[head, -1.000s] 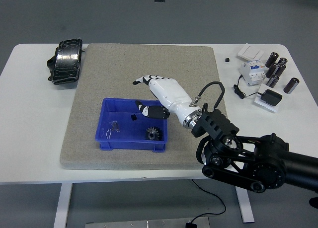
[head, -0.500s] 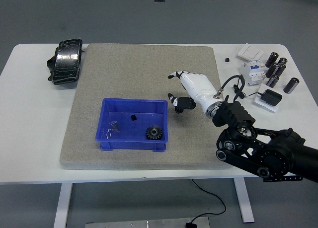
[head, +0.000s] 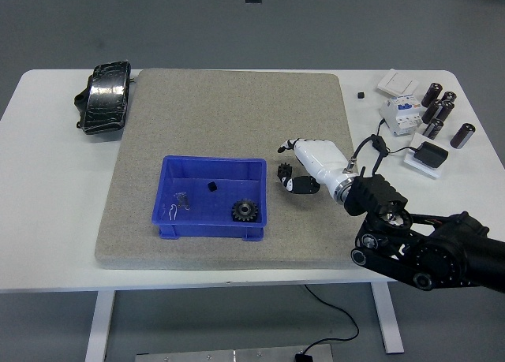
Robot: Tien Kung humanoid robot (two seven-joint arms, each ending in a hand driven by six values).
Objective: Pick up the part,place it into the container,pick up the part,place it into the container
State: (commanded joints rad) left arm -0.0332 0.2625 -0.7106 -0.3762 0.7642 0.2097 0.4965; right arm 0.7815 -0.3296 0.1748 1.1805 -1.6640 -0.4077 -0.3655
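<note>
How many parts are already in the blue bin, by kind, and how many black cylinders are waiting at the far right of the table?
Gear in the blue bin: 1
Small black block in the bin: 1
Small metal clip pieces in the bin: 2, hard to separate
Black cylinders at the table's right: 6
Total: 10
</note>
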